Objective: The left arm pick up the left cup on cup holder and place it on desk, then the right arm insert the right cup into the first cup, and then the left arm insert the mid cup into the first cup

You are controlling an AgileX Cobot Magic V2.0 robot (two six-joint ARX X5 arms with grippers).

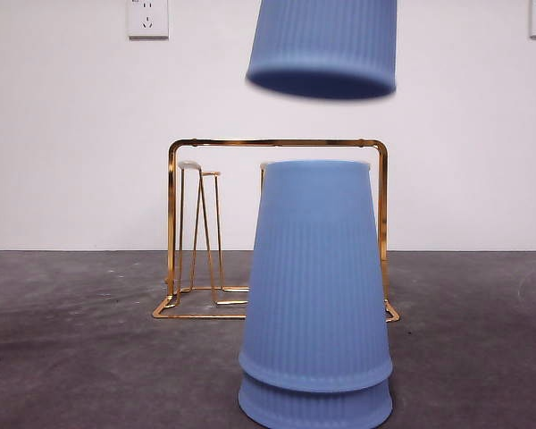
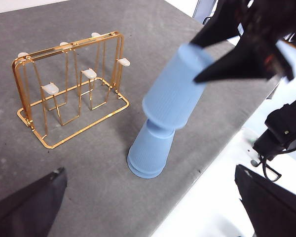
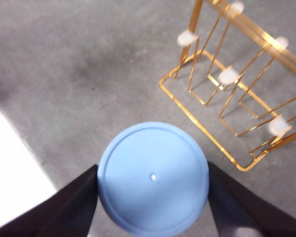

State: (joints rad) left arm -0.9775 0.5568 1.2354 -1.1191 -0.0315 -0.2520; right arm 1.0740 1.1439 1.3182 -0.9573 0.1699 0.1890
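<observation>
While right tool [image 3: 153, 172] clamps last cup [image 1: 322, 45] above two-cup stack [image 1: 314, 295], left tool [image 2: 149, 173] idle, jaws apart; rack [image 1: 277, 142] empty; next, likely: centre, lower, release.

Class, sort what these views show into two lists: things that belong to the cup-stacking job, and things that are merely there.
Belongs to the job:
held blue cup, gripped by the right end effector
stack of two cups
cup holder, its pegs bare
desk
left end effector, open, waiting

Merely there:
wall sockets
white wall
</observation>
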